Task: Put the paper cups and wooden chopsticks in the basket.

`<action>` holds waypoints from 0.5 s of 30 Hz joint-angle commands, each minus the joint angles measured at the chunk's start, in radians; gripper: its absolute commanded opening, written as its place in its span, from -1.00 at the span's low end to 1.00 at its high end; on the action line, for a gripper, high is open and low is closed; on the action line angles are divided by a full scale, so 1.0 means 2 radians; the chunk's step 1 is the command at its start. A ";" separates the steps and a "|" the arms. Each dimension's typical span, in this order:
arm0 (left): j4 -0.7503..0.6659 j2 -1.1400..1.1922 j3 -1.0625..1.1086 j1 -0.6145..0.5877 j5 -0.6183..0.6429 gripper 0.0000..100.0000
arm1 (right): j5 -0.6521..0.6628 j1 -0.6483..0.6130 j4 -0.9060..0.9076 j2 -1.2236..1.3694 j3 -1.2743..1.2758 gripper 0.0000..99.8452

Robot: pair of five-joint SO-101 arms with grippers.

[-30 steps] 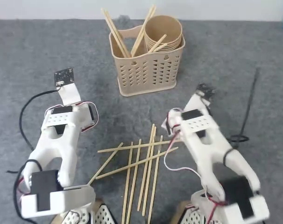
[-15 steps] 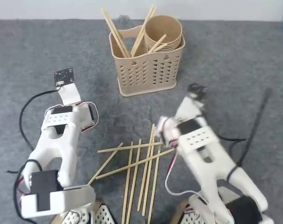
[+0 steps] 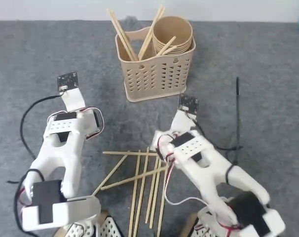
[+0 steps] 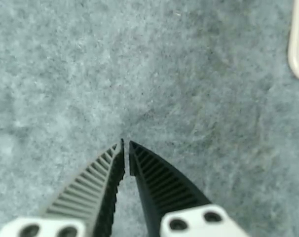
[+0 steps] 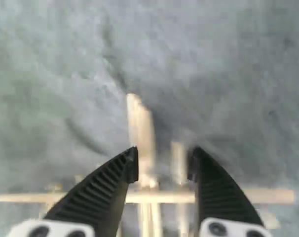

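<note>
A beige perforated basket (image 3: 157,69) stands at the back centre. It holds nested paper cups (image 3: 172,30) and several wooden chopsticks (image 3: 121,34). More loose chopsticks (image 3: 138,183) lie fanned on the grey carpet at the front centre. My right gripper (image 5: 162,165) hangs open just over their far ends, with two chopstick tips (image 5: 139,128) between its fingers and one chopstick (image 5: 268,196) lying crosswise under them. The right arm (image 3: 191,148) covers that spot in the high view. My left gripper (image 4: 126,144) is shut on nothing above bare carpet, on the left arm (image 3: 65,136) left of the pile.
A black cable (image 3: 237,111) runs along the carpet right of the right arm, and another cable (image 3: 22,129) loops at the far left. The basket's rim (image 4: 298,44) shows at the edge of the left wrist view. Bare carpet lies between both arms and the basket.
The right arm has swung left and lowered onto the far ends of the loose chopsticks, nudging the crosswise ones slightly. The left arm has kept still.
</note>
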 commanded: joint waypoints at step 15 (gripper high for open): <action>0.000 -0.002 -0.022 -0.003 0.003 -0.97 | 0.203 -0.112 0.079 -0.204 0.091 -0.64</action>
